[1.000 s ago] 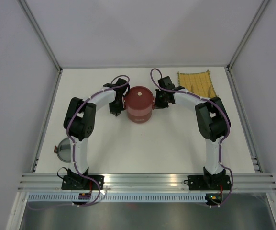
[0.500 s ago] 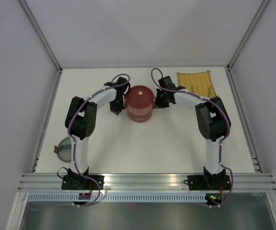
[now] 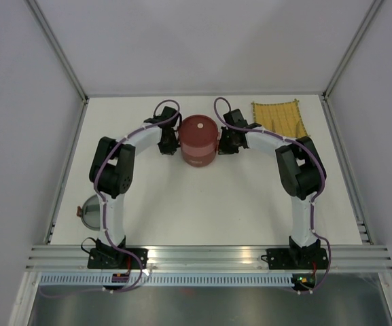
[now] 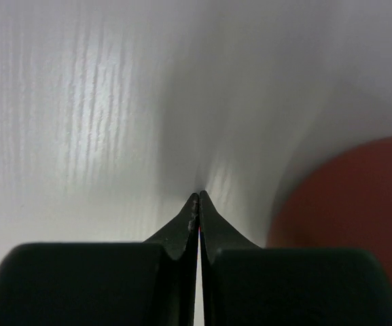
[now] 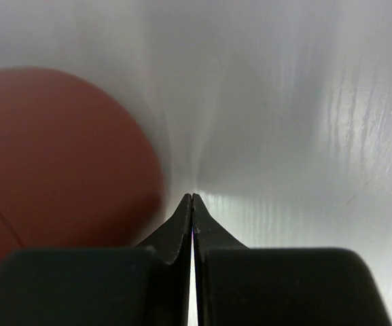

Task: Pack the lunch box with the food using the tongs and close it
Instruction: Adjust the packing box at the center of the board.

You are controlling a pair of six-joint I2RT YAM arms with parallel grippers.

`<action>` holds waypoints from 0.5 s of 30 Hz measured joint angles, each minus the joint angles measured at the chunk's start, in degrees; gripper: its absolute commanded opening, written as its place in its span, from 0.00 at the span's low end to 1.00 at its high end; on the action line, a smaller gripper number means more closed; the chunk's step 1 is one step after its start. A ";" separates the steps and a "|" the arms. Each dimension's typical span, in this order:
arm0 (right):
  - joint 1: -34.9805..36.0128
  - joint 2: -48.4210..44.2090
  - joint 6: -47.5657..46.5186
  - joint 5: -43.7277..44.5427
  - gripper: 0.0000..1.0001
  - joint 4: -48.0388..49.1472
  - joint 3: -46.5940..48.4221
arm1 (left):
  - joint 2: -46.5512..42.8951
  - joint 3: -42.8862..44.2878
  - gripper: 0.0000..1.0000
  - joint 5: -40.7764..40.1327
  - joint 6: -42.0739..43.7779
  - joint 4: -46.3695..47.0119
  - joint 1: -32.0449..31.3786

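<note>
Lunch box (image 3: 198,139) stands stacked and closed on the far middle part of the white table (image 3: 202,204). It is a dark-red round tower with a flat red lid and a small pale knob at the lid's centre. In both wrist views its wall shows only as a blurred red curve.

The left gripper (image 3: 166,142) sits just beside the lunch box on its left. Its jaws are pressed tip to tip, with nothing between them and only bare tabletop beyond. The right gripper (image 3: 226,144) mirrors it just to the right of the lunch box, also pinched closed and holding nothing. Whether either one touches the red wall cannot be told from above.

A yellow woven mat (image 3: 278,117) lies right of the lunch box, past the right arm. Well to the left and nearer the bases, a round grey piece with a small red clip at its edge, possibly a spare lid or bowl, is half hidden behind the left arm.

The table's far edge runs near the lunch box. The widest stretch of white tabletop lies on its near side, bounded by the two curved arms and the metal rail (image 3: 209,255).
</note>
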 measured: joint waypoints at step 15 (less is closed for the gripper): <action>-0.02 1.16 1.60 -0.22 0.00 -0.02 -0.15 | -3.80 -8.70 0.02 6.91 0.02 14.34 0.39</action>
